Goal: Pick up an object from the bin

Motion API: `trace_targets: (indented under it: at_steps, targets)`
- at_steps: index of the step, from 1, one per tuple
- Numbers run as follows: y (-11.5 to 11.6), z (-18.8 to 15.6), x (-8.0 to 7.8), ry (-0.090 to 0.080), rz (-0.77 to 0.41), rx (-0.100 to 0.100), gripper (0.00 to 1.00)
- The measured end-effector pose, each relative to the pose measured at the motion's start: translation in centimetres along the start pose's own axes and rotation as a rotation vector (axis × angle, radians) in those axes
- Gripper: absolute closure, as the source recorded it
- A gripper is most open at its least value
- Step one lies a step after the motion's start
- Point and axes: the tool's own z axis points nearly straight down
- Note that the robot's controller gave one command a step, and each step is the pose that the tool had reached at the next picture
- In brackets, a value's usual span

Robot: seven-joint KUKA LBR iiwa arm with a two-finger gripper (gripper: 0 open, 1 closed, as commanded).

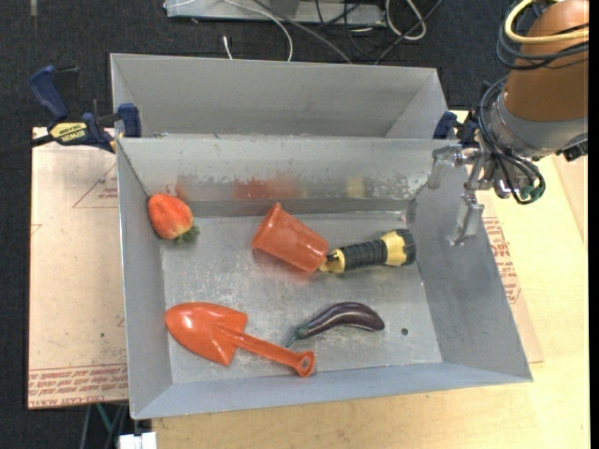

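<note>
The grey metal bin (281, 101) takes up most of the camera view, and five loose things lie spread out on its floor rather than in a heap. The arm (547, 64), under its orange cover, comes in from the view's right and carries the gripper (463, 221) over the bin's right-hand sloping wall, near the back corner and off to the side of the floor. Whether the gripper is open or closed I cannot tell, and I see nothing from the bin held in it. The largest thing is an orange toy shovel (234, 340) along the front, its blade to the view's left and its handle running right. Next is an orange cup (288, 241) tipped on its side near the middle. Then comes a dark purple toy aubergine (342, 319), front of centre. A black tool handle with yellow bands (370, 253) lies with one end touching the cup. Last is a small red-orange fruit (169, 216) against the left wall. That banded handle looks the nearest candidate. It lies to the view's left of the gripper and a little toward the front, its long axis nearly left to right and its yellow end toward the gripper. A pick there would likely mean moving in over the floor and closing across that axis.
</note>
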Motion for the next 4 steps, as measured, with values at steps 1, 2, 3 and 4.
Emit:
trace_targets:
  at_steps: [1, 2, 3, 4]
  targets:
    - [0.1, -0.6, -0.1, -0.008, -0.004, 0.001, 0.0]
    - [7.4, 13.9, 1.8, -0.01, 0.01, 0.0, 0.0]
    - [8.5, 7.6, -0.3, -0.024, -0.276, 0.007, 0.0]
    - [8.0, 16.0, 1.7, -0.004, -0.01, -0.003, 0.0]
